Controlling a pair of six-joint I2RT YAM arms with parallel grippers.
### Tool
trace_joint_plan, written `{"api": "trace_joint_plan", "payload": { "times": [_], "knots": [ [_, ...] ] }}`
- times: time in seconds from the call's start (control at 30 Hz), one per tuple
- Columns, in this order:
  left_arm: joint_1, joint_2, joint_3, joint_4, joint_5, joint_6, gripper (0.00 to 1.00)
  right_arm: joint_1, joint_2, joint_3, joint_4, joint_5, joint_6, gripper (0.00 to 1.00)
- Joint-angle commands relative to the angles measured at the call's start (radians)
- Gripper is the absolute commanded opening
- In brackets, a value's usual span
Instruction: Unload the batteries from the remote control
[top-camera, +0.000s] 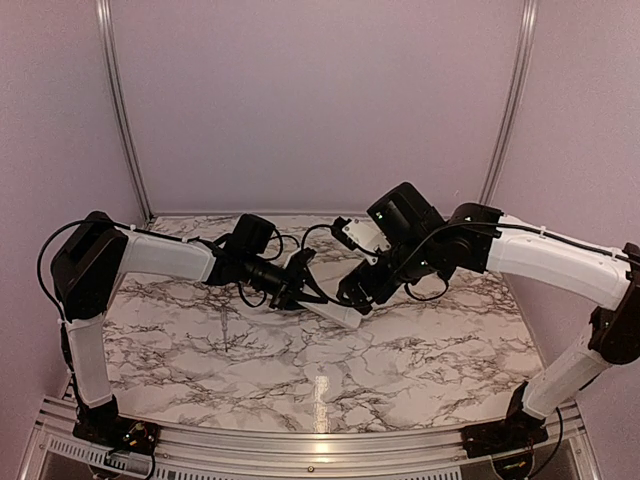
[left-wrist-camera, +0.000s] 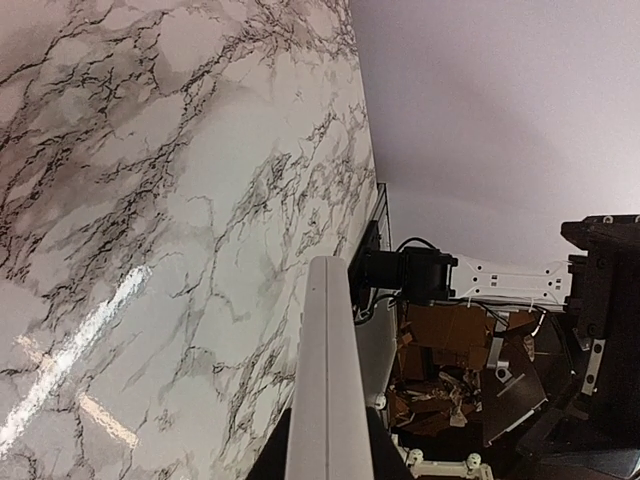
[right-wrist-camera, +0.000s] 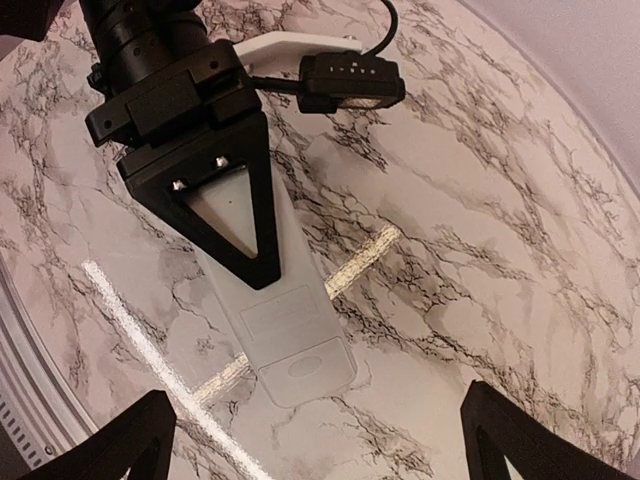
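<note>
My left gripper (top-camera: 298, 290) is shut on the remote control (top-camera: 337, 314), a slim white bar held above the marble table and slanting down to the right. In the left wrist view the remote control (left-wrist-camera: 328, 380) runs up from between the dark fingers of the left gripper (left-wrist-camera: 328, 455). The right wrist view shows the remote control (right-wrist-camera: 285, 330) from its back, with the flat cover panel (right-wrist-camera: 305, 365) in place and a black left finger (right-wrist-camera: 255, 230) lying over it. My right gripper (right-wrist-camera: 320, 440) stands wide open just off the remote's free end, touching nothing. The batteries are hidden.
The marble table (top-camera: 300, 380) spreads under both arms. Aluminium posts (top-camera: 122, 110) stand at the back corners against purple walls. Past the table edge, the left wrist view shows cardboard clutter (left-wrist-camera: 450, 370) and the right gripper (left-wrist-camera: 410, 272).
</note>
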Motion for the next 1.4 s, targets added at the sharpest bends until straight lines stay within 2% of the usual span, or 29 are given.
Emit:
{"api": "trace_joint_plan", "payload": {
  "times": [0.0, 0.1, 0.3, 0.5, 0.63, 0.77, 0.9, 1.1, 1.37],
  "knots": [
    [0.011, -0.046, -0.013, -0.031, -0.071, 0.017, 0.00, -0.018, -0.026, 0.015, 0.021, 0.028, 0.104, 0.98],
    [0.013, -0.066, -0.016, -0.007, -0.104, -0.009, 0.00, -0.082, -0.038, 0.026, 0.019, -0.034, 0.177, 0.99],
    [0.015, -0.138, -0.076, 0.274, -0.124, -0.189, 0.00, -0.199, -0.075, 0.085, 0.015, -0.180, 0.246, 0.98],
    [0.016, -0.131, -0.134, 0.728, -0.115, -0.492, 0.00, -0.247, -0.074, 0.173, -0.017, -0.264, 0.315, 0.98],
    [0.016, -0.093, -0.127, 0.905, -0.101, -0.632, 0.00, -0.300, -0.065, 0.207, -0.062, -0.311, 0.388, 0.98],
    [0.016, -0.076, -0.121, 0.985, -0.092, -0.686, 0.00, -0.413, -0.117, 0.149, -0.031, -0.455, 0.487, 0.98],
    [0.016, -0.072, -0.111, 0.992, -0.085, -0.696, 0.00, -0.479, -0.157, 0.120, 0.011, -0.566, 0.529, 0.95],
    [0.016, -0.058, -0.098, 0.990, -0.086, -0.705, 0.00, -0.483, -0.128, 0.133, 0.024, -0.641, 0.557, 0.90],
    [0.014, -0.028, -0.096, 1.087, -0.124, -0.774, 0.00, -0.483, -0.112, 0.098, 0.103, -0.746, 0.613, 0.83]
  ]
}}
